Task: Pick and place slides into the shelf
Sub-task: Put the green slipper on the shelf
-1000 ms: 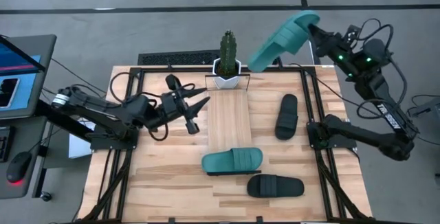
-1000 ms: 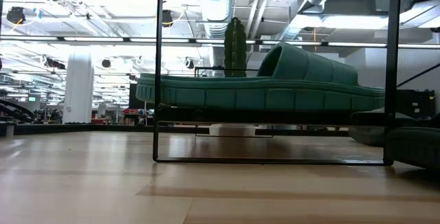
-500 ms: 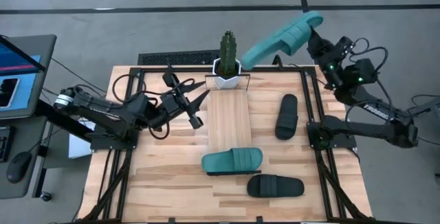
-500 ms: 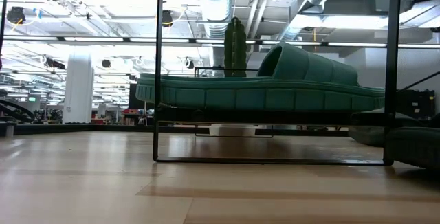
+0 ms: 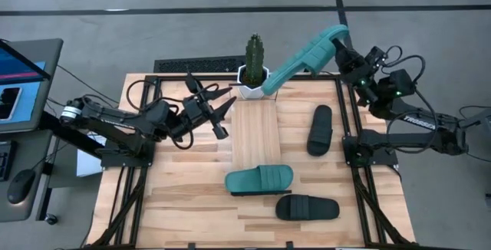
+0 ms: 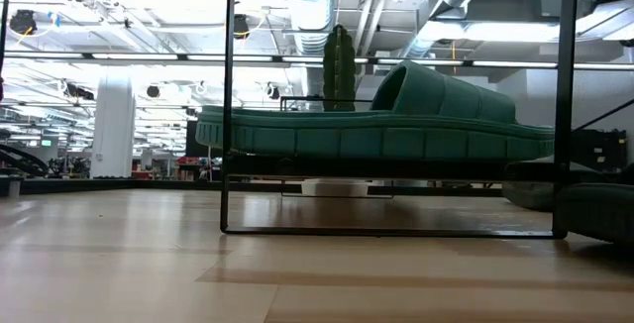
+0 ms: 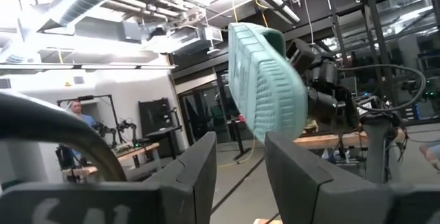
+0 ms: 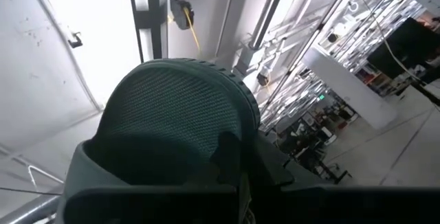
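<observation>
The right gripper [image 5: 338,49] holds a teal slide [image 5: 303,57] clamped at one end, raised above the far right corner of the counter [image 5: 184,196]; its long axis runs on a slant, the free end pointing down toward the white cactus pot [image 5: 253,81] at the far end of the shelf [image 5: 255,131], and the left wrist view shows its ribbed sole [image 7: 268,86] facing that camera. White lettering on the right arm's forearm reads "TROSSEN" [image 5: 414,121]. The second teal slide [image 5: 259,179] lies across the near end of the shelf, long axis across the plank, strap toward the right. One black slide [image 5: 320,129] lies on the counter right of the shelf, lengthwise along it; the other black slide [image 5: 308,208] lies crosswise near the front edge, just in front of the teal one. The left gripper [image 5: 221,116] hovers just left of the shelf's far half, its fingers [image 7: 199,176] spread apart and holding nothing. A laptop [image 5: 19,74] sits off the counter's left side.
</observation>
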Robot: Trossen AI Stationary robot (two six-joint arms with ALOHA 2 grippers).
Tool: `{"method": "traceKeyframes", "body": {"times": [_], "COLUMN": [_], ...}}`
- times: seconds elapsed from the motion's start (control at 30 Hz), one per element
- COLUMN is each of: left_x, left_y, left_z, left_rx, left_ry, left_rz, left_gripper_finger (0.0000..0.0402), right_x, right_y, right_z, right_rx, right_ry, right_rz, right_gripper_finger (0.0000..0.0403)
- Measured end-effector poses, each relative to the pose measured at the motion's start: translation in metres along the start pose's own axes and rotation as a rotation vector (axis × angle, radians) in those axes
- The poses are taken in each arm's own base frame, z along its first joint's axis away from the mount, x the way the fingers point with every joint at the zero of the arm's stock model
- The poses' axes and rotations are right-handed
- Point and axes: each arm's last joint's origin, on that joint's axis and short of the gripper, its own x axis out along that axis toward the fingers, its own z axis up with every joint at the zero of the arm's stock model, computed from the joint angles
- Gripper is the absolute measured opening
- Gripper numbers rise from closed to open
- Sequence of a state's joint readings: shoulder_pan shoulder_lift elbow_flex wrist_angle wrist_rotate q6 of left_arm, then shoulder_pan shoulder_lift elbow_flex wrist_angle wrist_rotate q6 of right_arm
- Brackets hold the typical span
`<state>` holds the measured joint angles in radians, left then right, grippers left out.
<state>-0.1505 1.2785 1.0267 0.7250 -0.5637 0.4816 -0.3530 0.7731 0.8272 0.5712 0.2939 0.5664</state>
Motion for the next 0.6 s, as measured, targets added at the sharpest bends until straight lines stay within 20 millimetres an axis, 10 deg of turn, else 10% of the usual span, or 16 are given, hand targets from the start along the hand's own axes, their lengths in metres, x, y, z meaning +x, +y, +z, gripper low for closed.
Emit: {"method": "traceKeyframes", "body": {"times": [0.6], "left_x": [0.027], "left_y": [-0.028], "left_z": [-0.024], "left_rx": [0.035], "left_ry": [-0.005], "left_rz": [-0.071], "left_gripper_finger": [0.0178], "right_x": [0.011], "right_y": [-0.004], "right_z": [-0.014], "right_rx": [0.01], "right_ry": [0.017], "right_rz": [0.006], "right_gripper_finger": [0.0]}}
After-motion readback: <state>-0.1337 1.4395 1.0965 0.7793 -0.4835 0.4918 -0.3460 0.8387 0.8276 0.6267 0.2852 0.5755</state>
